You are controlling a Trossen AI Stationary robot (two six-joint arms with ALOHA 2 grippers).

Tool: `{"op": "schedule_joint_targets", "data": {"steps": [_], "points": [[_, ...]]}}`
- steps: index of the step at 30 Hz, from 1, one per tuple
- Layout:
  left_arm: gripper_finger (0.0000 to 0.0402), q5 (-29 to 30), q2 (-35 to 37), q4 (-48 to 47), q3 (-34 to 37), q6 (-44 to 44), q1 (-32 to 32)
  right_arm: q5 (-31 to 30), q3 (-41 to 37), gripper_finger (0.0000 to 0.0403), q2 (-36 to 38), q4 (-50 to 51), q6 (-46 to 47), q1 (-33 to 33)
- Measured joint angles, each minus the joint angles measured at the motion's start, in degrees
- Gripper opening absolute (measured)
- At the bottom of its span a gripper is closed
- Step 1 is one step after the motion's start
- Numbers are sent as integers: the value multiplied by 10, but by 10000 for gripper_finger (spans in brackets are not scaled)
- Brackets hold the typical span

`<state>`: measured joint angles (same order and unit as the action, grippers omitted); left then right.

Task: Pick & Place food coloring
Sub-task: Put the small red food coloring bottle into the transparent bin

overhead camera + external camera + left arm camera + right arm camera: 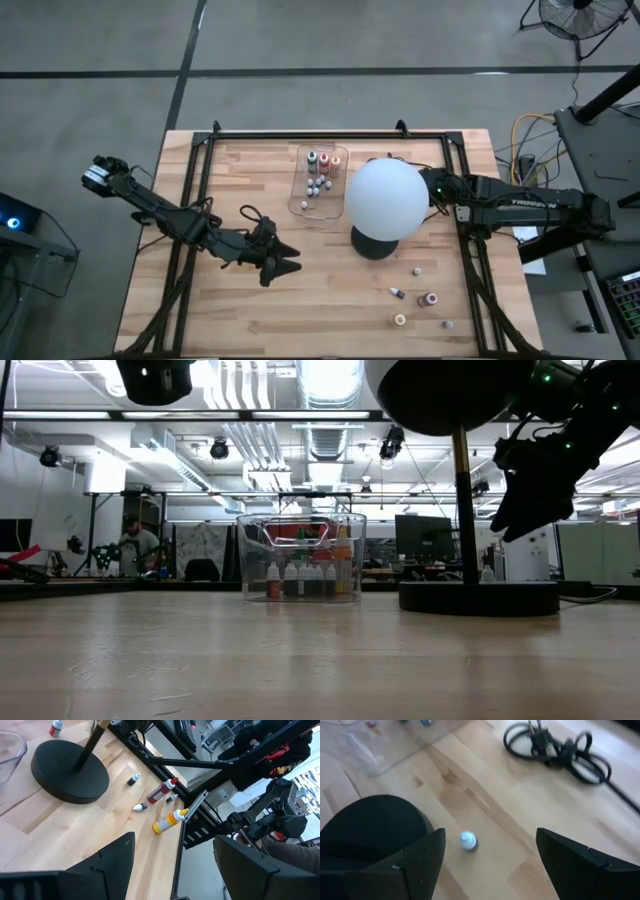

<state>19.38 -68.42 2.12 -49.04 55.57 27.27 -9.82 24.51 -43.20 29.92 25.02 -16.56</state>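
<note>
Six loose bottles (427, 299); perhaps ten in tray (300, 190).

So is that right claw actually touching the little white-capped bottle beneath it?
Apart. In the right wrist view the white-capped bottle stands alone on bare wood, with the right gripper open and its fingers wide to either side, clear of it.
</note>
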Motion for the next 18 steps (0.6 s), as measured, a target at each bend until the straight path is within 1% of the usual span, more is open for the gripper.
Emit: {"op": "schedule_joint_targets", "data": {"steps": [4,8,11,18], "points": [[241,0,0,0,0,-10,0,0,2,302,1,19,40,0],[241,0,0,0,0,-21,0,0,20,302,0,43,48,0],[241,0,0,0,0,-31,0,9,42,302,0,74,46,0],[241,-5,0,0,0,-62,0,9,120,302,-1,174,37,0]]}}
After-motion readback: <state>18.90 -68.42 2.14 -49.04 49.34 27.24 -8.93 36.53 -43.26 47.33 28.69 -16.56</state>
